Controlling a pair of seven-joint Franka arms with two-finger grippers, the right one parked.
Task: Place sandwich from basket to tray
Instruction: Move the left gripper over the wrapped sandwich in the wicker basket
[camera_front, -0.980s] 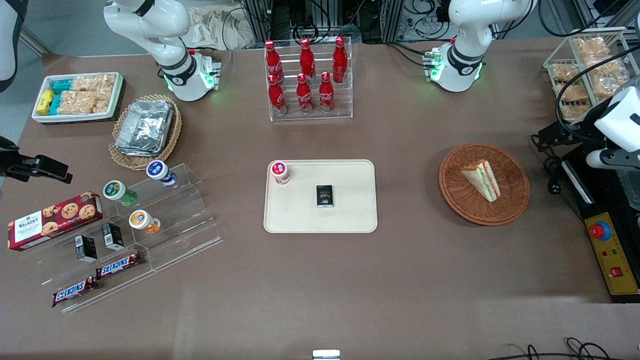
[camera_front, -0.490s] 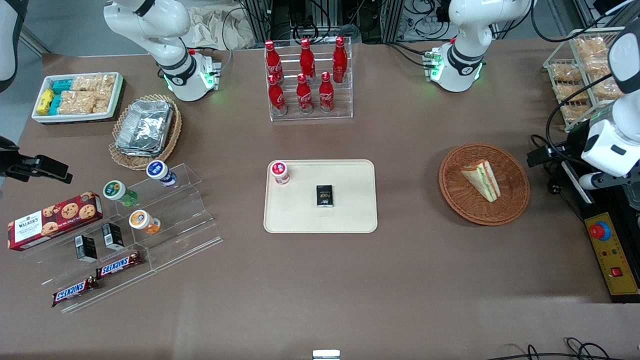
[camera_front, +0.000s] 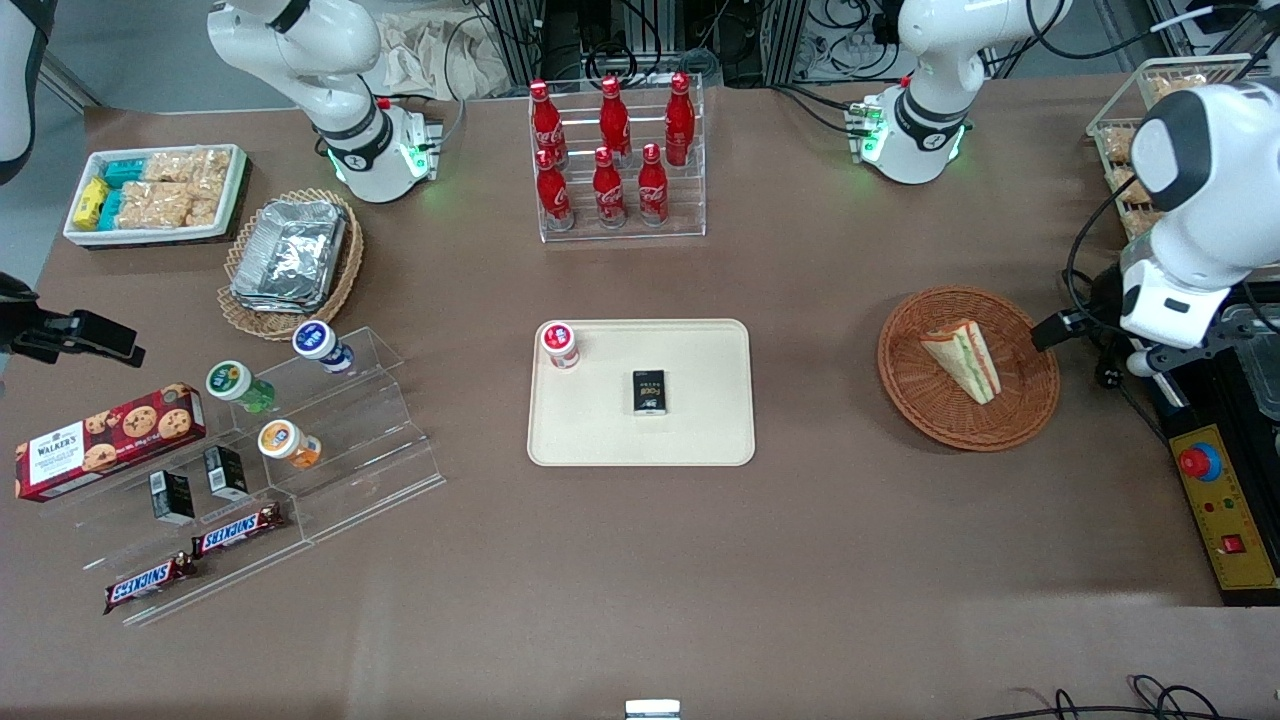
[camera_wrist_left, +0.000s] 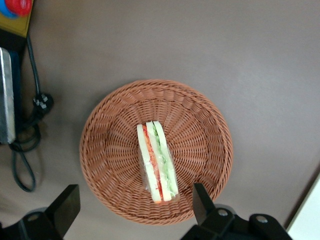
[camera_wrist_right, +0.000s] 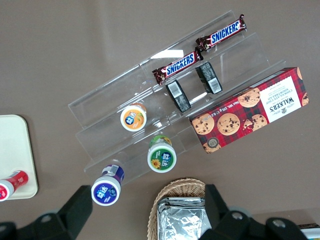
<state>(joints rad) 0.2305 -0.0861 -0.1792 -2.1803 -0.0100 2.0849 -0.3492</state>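
The sandwich (camera_wrist_left: 157, 162) lies in the basket (camera_wrist_left: 107, 150) on the table (camera_front: 800, 560), well apart from the tray (camera_front: 700, 420). The end effector (camera_wrist_left: 132, 212) hovers above the basket, fingers (camera_wrist_left: 67, 205) spread wide and empty.

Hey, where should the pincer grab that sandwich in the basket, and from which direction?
Probably from straight above, fingers closing across the two flat bread faces at mid-length. The sandwich stands on edge in the basket, its filling stripes facing up, so the bread sides are the broad parallel surfaces. The pincer hangs open above the basket's rim, wide enough to straddle the wedge.
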